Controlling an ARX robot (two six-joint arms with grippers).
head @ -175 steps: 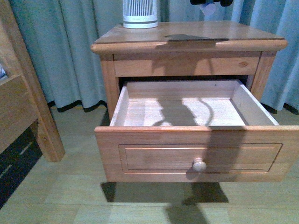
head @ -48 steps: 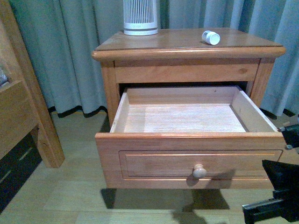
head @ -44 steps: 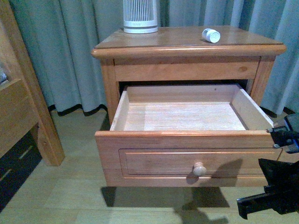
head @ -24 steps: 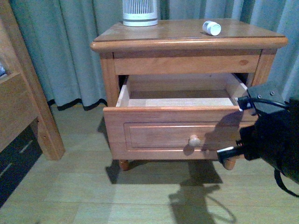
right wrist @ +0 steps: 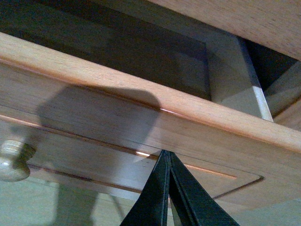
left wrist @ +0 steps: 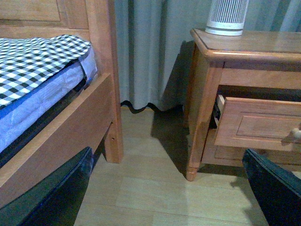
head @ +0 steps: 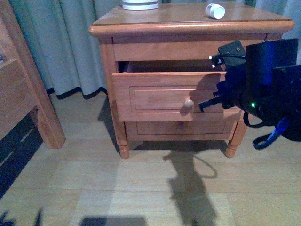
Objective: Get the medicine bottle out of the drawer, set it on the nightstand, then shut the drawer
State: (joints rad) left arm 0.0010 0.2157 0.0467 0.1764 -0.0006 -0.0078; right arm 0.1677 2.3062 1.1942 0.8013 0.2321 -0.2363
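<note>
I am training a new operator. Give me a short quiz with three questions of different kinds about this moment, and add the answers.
1. True or false: the bottle lies on its side on top of the nightstand.
2. Choose one. The drawer is: A) fully open, B) nearly closed but still sticking out a little, C) fully closed.
3. Short answer: what does the tip of the right hand touch, and how are its fingers?

Key
1. True.
2. B.
3. It touches the drawer front, beside the knob and not on it; the fingers are pressed together, holding nothing.
</note>
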